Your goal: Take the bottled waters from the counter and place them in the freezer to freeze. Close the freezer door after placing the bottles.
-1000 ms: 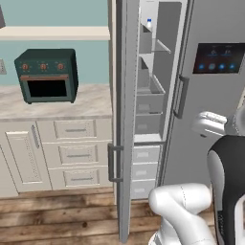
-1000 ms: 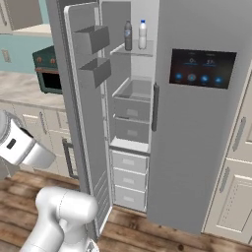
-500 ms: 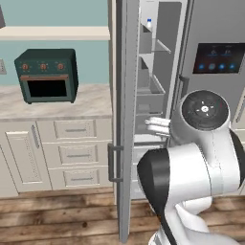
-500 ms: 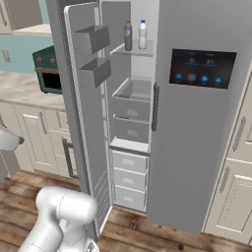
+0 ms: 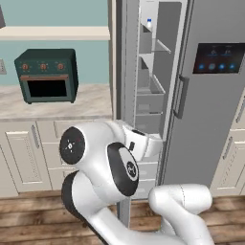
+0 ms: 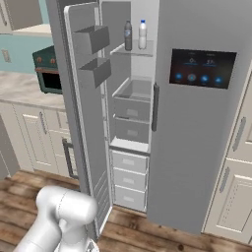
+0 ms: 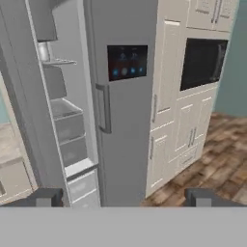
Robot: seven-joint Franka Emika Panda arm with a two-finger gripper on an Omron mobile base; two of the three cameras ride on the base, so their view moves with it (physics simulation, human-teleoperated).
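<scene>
Teal wall (image 5: 57, 14), wood plank floor (image 6: 147, 234), cream cabinets (image 7: 183, 125), dark green toaster oven (image 5: 46, 75).

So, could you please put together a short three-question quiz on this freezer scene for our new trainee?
1. True or false: both bottled waters stand on the top shelf inside the freezer.
2. How does the freezer door stand? A) shut B) open C) taken off
3. Fill in: on the counter stands a dark green ______.

Key
1. True: the darker bottle and the whitish bottle stand upright side by side on it.
2. B: open, with its inner bins showing.
3. Toaster oven.
</scene>
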